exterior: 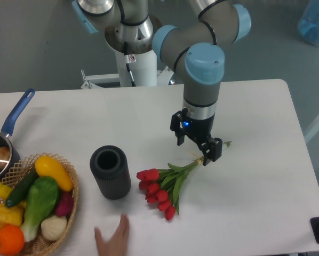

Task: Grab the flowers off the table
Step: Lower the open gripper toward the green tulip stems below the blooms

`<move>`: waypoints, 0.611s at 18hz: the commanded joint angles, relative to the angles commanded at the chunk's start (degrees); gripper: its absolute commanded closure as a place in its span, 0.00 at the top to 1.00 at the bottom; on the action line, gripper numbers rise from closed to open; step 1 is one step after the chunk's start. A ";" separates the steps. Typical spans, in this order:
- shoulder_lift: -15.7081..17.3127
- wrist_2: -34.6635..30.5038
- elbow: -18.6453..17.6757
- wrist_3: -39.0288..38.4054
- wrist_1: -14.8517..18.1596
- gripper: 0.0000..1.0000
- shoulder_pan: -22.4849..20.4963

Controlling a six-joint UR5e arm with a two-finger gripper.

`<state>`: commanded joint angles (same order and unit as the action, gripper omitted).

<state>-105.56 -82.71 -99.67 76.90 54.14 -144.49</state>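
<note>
The flowers [160, 188], red tulip buds with green leaves and pale stems, lie on the white table [255, 176] right of centre, with the buds towards the front left and the stems pointing back right. My gripper [194, 149] points down over the stem end of the bunch. Its two black fingers are spread apart over the stems. It looks open and holds nothing. I cannot tell whether the fingertips touch the table.
A black cylinder cup [110, 172] stands just left of the buds. A wicker basket [69, 208] of toy vegetables sits at the front left, with a blue-handled pan [10, 124] behind it. A human hand [112, 239] reaches in at the front edge.
</note>
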 joint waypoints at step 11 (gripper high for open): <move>-5.34 0.97 -2.38 0.27 -1.49 1.00 0.26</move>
<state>-110.90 -81.74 -102.05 77.17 52.65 -144.23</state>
